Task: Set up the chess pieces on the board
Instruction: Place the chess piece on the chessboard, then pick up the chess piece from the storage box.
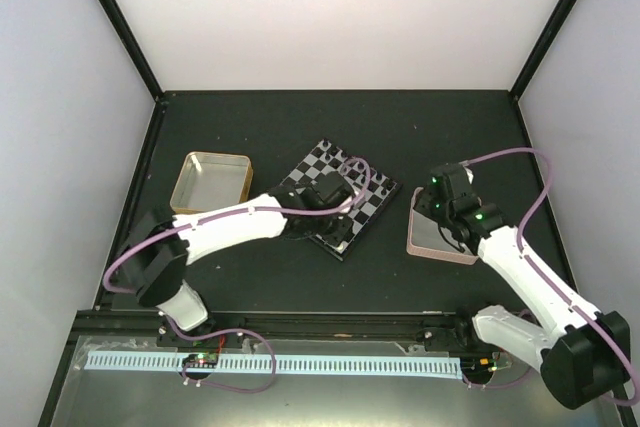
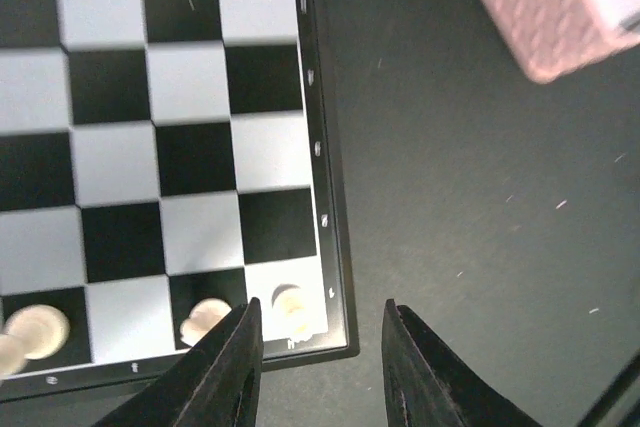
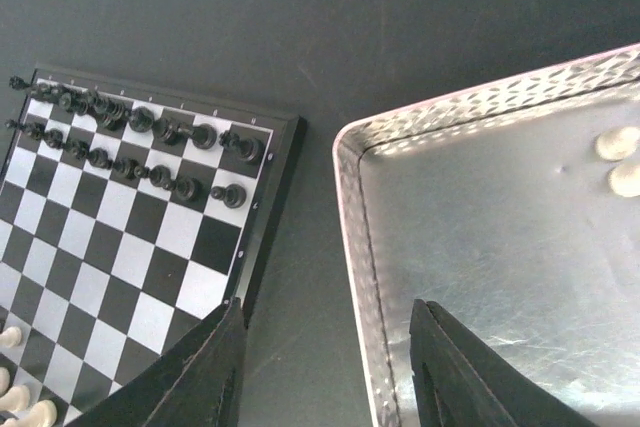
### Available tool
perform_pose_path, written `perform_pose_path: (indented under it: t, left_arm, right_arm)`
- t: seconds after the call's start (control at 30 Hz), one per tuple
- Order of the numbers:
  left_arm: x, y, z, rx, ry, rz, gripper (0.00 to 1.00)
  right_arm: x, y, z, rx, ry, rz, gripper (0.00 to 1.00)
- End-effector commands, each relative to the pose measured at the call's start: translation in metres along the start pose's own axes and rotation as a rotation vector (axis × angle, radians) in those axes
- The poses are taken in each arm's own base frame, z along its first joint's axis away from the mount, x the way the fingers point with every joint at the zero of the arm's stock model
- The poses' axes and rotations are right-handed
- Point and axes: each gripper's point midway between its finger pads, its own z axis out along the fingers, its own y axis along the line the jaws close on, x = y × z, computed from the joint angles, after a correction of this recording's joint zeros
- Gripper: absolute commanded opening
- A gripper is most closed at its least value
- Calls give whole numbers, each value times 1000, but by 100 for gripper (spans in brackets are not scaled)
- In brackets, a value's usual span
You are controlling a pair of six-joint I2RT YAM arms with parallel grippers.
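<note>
The board (image 1: 328, 160) lies tilted at the table's middle. My left gripper (image 1: 335, 192) hovers over it. In the left wrist view this gripper (image 2: 320, 347) is open above the board's corner (image 2: 335, 342), with nothing between its fingers. A cream-white piece (image 2: 290, 304) stands on the corner square just beyond the left fingertip (image 2: 245, 332), and two more (image 2: 205, 318) (image 2: 38, 328) stand along the same row. My right gripper (image 3: 325, 367) is open and empty over the gap between the board (image 3: 120, 247) and the pink tray (image 3: 360, 237). Black pieces (image 3: 150, 127) fill two rows. Two cream pieces (image 3: 616, 143) lie in the tray.
A yellow-rimmed metal tin (image 1: 210, 183) sits left of the board. The pink tray (image 1: 438, 247) sits right of it, under my right wrist. White walls and black frame posts close in the dark table on three sides.
</note>
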Motion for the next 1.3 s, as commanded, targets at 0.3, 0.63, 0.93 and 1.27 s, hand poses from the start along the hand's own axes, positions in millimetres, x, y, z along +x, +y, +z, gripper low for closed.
perform_pose_path:
  t: [0.3, 0.63, 0.93, 1.27]
  left_arm:
    - [-96, 48, -164, 12, -673, -150, 39]
    - [-69, 91, -220, -128, -951, -230, 63]
    - [-64, 99, -240, -183, -973, -225, 64]
    - [-58, 104, -239, -208, -969, -224, 64]
  right_arm:
    - [1, -86, 6, 246, -18, 19, 56]
    - [-8, -133, 46, 435, 102, -49, 43]
    - [-26, -125, 65, 431, 113, -77, 26]
    - [-29, -125, 89, 424, 195, -103, 21]
